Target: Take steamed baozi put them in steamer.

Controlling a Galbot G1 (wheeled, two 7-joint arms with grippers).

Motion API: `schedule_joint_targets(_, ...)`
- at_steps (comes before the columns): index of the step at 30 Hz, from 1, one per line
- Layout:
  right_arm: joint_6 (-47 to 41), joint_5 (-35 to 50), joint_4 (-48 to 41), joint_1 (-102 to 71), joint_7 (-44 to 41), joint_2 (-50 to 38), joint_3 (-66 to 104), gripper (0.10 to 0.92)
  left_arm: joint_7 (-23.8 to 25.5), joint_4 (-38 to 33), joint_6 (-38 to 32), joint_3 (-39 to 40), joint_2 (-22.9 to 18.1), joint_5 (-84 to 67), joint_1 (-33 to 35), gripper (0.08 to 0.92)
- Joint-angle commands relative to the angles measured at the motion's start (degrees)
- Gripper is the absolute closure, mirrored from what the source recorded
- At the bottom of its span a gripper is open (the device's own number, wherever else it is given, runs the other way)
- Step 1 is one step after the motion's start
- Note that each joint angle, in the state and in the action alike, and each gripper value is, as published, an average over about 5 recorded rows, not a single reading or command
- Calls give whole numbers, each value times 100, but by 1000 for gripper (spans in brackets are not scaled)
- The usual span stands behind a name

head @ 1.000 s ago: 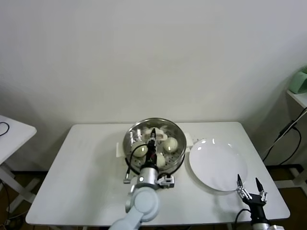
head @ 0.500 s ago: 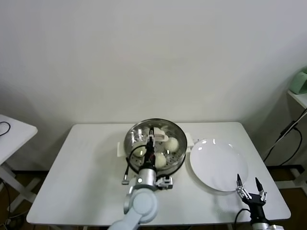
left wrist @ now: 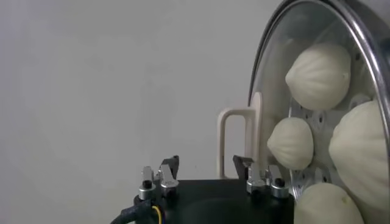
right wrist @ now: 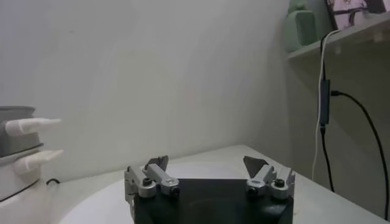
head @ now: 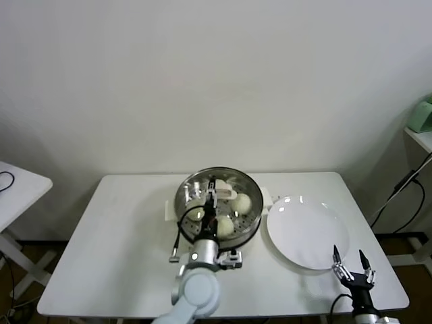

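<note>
Shift: left gripper (head: 213, 194) eased back toward robot, open, empty.
Buns: off-white round dough baozi (head: 241, 202) lay just beside it, inside shiny round steel steamer (head: 251, 183).
Right gripper (head: 352, 264): open, parked by flat white plate (head: 307, 233), desk (head: 121, 229) front edge.

Left gripper (head: 212, 191) still above steamer (head: 185, 191), jaws spread apart, arm drawn back nearer; four steamed baozi (head: 241, 202) now lie uncovered.

Head cam looks down frontally; wrist cams low, close — left shares steamer (head: 217, 202) w/ head.
</note>
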Motion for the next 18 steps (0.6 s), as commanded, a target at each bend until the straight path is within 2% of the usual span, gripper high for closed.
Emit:
schedule_joint_targets(1, -8, -20, 17, -13, -2, 23, -2, 203, -122, -373, -41, -10, 72, -293, 173, 361)
schedule_joint_targets(8, -16, -67, 28, -26, -3, 52, -2, 203, -265, -748, -112, -139, 294, -689, 388, 222)
schedule_joint_targets(15, -72, -132, 47, -4, -15, 106, -17, 203, -489, -1250, -331, -384, 617, -1230, 745, 191)
schedule_joint_targets(18, -122, -160, 68, -1, -16, 110, -22, 203, -668, -1508, -583, -662, 763, -1989, 997, 181)
